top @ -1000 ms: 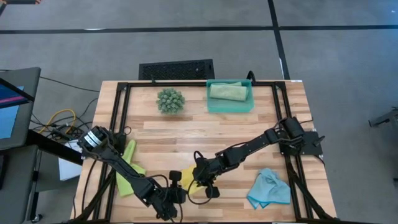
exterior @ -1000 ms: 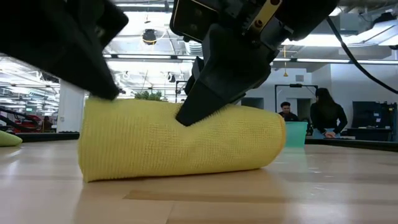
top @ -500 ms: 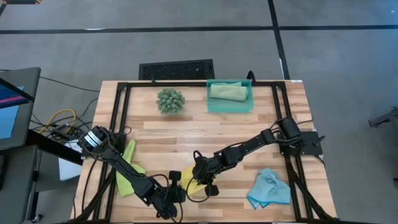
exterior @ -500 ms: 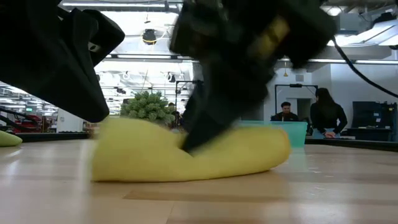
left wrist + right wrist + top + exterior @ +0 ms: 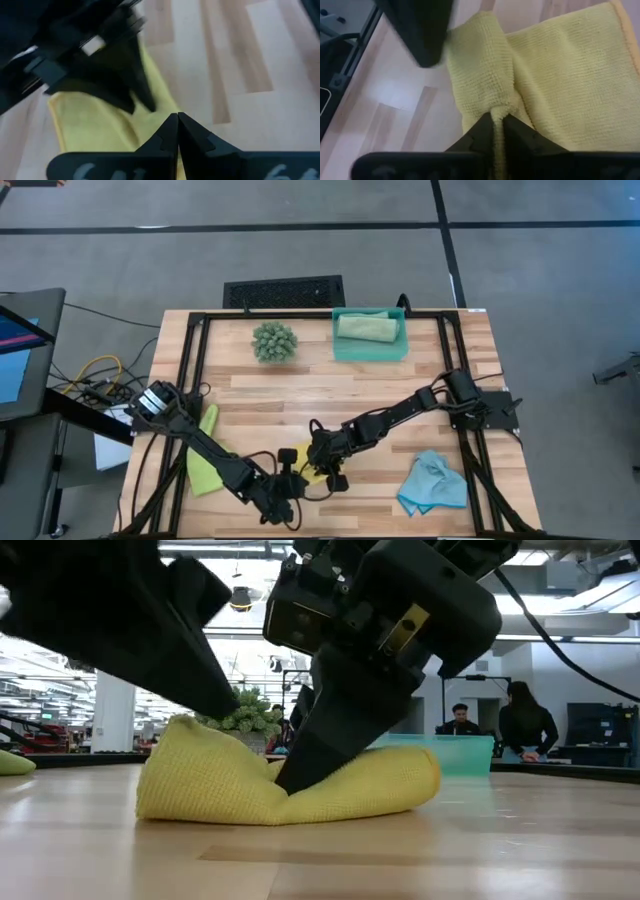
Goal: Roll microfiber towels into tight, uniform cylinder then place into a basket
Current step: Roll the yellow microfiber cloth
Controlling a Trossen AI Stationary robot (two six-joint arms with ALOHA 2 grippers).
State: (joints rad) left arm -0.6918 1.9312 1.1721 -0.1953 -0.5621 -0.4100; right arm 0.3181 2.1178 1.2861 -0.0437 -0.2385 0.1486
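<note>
1. The soft yellow microfiber towel (image 5: pixel 290 785) lies half-rolled and slumped at the table's near edge, between the two grippers.
2. It looks light and limp; a pinch on a fold should hold it.
3. The right gripper (image 5: pixel 498 121) is nipping a ridge of it.
4. The left gripper (image 5: pixel 177 129) is clenched with nothing in it, beside the cloth.
5. The translucent teal plastic basket (image 5: pixel 370 348) sits well apart, at the far edge.

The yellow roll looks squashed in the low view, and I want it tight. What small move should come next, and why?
Probably release the pinch and re-tuck. The right claw nips a fold of the yellow towel, denting the roll, while the shut left claw hovers beside it. The roll is too loose for the basket.
</note>
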